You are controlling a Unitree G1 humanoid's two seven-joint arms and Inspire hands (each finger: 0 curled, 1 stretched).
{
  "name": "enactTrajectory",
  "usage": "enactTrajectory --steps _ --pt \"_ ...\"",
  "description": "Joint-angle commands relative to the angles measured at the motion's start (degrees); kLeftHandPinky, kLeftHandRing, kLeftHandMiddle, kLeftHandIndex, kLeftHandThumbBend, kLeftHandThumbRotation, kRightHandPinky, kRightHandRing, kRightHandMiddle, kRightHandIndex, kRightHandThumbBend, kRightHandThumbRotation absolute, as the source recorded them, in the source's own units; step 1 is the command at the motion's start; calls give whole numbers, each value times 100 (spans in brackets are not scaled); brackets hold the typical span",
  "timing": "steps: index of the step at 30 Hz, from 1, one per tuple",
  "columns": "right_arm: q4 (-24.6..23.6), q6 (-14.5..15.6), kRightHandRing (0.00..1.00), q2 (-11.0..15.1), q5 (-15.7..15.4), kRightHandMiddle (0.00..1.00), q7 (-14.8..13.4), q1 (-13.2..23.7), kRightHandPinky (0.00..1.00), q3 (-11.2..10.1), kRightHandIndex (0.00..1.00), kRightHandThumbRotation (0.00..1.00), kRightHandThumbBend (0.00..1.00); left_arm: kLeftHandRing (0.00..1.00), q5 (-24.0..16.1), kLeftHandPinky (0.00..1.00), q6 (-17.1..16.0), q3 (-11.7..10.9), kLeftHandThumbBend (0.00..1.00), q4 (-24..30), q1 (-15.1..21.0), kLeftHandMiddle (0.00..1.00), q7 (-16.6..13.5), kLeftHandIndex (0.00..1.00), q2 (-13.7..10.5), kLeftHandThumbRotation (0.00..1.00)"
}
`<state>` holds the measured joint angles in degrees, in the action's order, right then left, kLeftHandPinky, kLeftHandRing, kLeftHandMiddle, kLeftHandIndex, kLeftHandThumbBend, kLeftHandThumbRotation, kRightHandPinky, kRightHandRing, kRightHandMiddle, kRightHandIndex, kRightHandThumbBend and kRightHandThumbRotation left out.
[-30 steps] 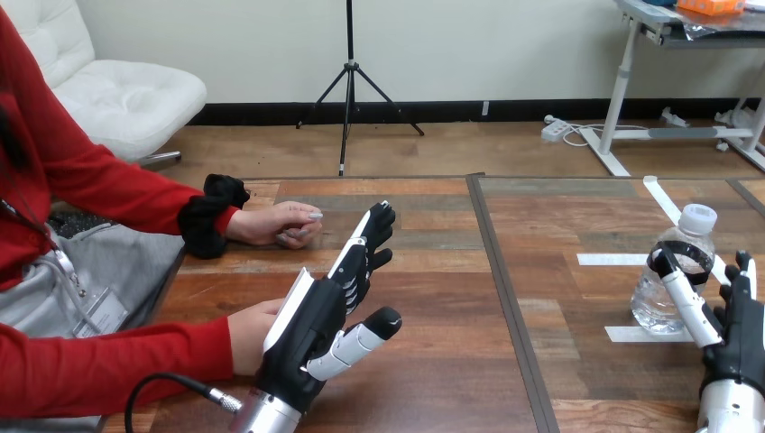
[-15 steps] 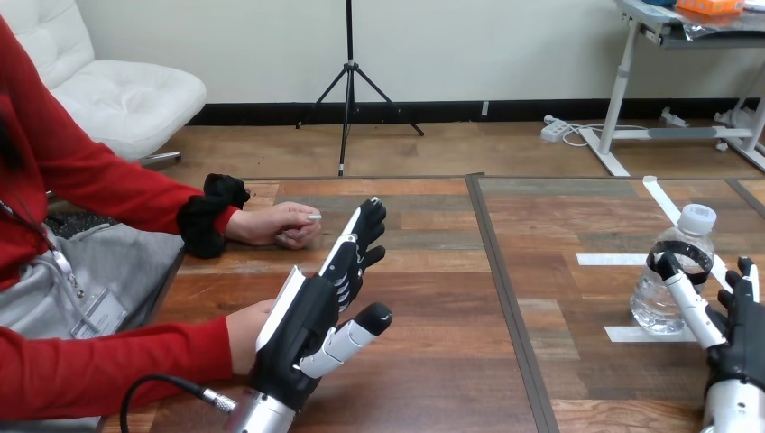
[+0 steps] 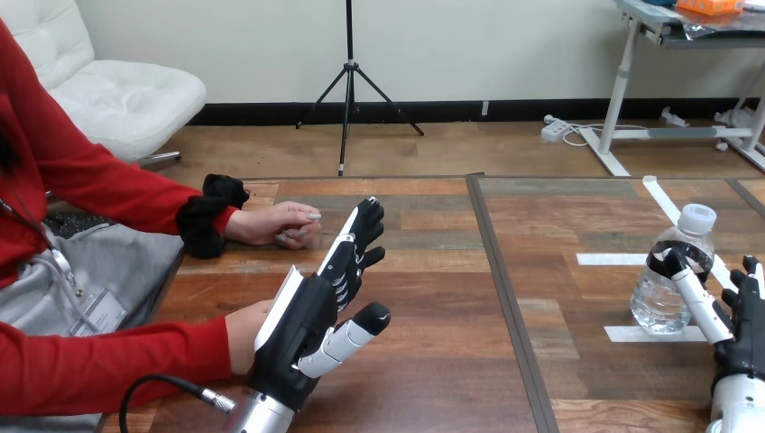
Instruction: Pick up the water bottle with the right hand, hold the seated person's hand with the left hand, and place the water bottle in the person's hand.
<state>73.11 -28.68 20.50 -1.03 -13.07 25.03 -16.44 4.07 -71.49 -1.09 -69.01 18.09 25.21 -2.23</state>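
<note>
On the wooden table point(image 3: 433, 370), well to the right: a clear plastic water bottle point(image 3: 651, 302), upright, white cap on, base flat on the wood, among white tape strips point(image 3: 606, 259). Just right of it and nearer the camera: the right hand point(image 3: 741, 338), fingers straight and apart, pointing up and away. Reaches one long digit aslant across the bottle's near right side, black tip at the bottle's shoulder, seemingly touching; not closed round the bottle. Low at the left: the left hand point(image 3: 302, 338), set on edge above the table, white-shelled back turned leftward, fingers straight and close together, aimed toward the far side of the table, thumb jutting out to the right. Spread flat, gripping nothing. Tucked behind its back and partly hidden: the person's nearer hand point(image 3: 244, 336), at the end of a red sleeve; actual contact impossible to tell. Farther back, by the table's left edge: the person's farther hand point(image 3: 275, 224), loosely closed, resting on the table, near the left hand's fingertips yet apart from them. Bottle well apart from both of the person's hands.
</note>
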Motion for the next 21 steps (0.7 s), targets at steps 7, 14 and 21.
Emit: enactTrajectory --steps 7,14,21 --pt "109 225 94 59 48 97 104 510 89 2 100 66 100 98 93 93 -142 -91 100 250 115 100 44 100 -31 82" --pt "121 297 93 46 122 98 200 561 88 -40 100 64 100 98 99 93 -158 -94 100 258 96 100 65 100 -40 82" --pt "139 351 92 68 44 97 138 607 86 30 100 64 100 98 118 93 -139 -101 100 274 78 100 89 100 -45 82"
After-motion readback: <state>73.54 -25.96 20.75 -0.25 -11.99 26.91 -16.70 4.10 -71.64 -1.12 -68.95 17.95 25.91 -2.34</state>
